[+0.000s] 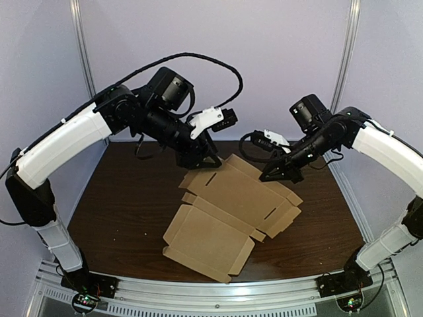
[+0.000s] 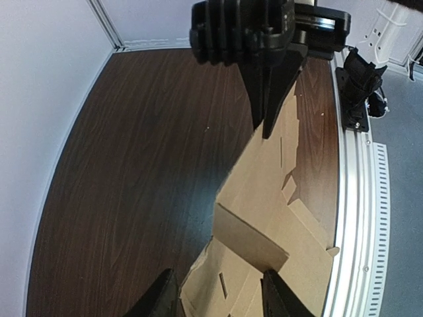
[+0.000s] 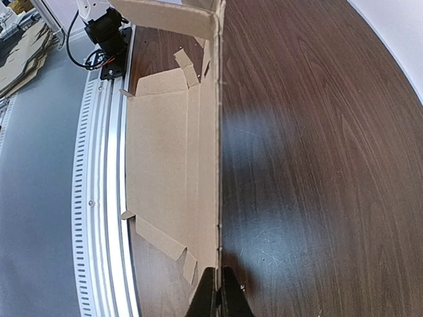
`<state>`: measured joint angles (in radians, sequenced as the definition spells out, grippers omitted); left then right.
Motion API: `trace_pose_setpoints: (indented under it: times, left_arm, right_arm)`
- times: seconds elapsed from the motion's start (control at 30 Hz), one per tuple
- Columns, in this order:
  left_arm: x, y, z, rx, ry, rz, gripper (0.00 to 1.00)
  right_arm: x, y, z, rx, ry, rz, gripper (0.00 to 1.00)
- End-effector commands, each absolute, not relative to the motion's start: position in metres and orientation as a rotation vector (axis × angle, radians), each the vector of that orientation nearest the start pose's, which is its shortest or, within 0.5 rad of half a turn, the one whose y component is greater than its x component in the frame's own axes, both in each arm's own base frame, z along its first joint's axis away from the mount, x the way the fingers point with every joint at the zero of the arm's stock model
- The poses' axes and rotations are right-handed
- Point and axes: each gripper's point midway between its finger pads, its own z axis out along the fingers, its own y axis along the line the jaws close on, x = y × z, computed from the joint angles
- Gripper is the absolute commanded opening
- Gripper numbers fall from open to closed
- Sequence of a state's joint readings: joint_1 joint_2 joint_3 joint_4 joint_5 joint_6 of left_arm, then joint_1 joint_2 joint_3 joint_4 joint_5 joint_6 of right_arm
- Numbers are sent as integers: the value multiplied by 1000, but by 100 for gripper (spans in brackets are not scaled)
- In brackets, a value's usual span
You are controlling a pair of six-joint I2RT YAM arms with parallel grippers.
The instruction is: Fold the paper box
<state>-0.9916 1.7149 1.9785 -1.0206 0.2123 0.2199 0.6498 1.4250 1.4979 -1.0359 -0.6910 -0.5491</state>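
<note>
Top external: paper box lies centre frame, mostly flat, its far panel lifted. Left wrist: left gripper spread wide, panel between its fingers, ungripped. Right wrist: right gripper pinched shut on the raised edge; walls and flaps judged not yet folded

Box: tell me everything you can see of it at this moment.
The box is a flat brown die-cut cardboard sheet with creases, flaps and slots, lying mostly unfolded on the table. A far panel looks raised. The right gripper pinches one far edge, and the open left gripper straddles the other far corner.
</note>
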Motion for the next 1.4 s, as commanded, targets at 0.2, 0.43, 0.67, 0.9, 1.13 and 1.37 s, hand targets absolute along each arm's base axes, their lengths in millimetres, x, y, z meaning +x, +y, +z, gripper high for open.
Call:
trace_pose_setpoints:
  times: [0.2,0.43,0.67,0.9,1.13,1.37]
  left_arm:
    - [211,-409,341,1495,1833,-702,37]
    - [212,-418,336,1522,1809,-719,32]
    - [200,-428,333,1568,1781,-825,38]
    - [202,-439,333,1557,1758,-862,32]
    - [199,-450,330,1576,1743,-920,23]
    - [195,-452,331,1581,1740,-953,0]
  right_arm:
    - [186,290,292,-1660,1811,890,0]
    - [179,290,296,-1672,1788,904,0]
    - [178,291,299,-1660,1791,925,0]
    - [168,293,304,-1685,1758,986,0]
    - [157,292,309,-1704,1724,1014,0]
    - [156,291,307,-1694,1732,1010,0]
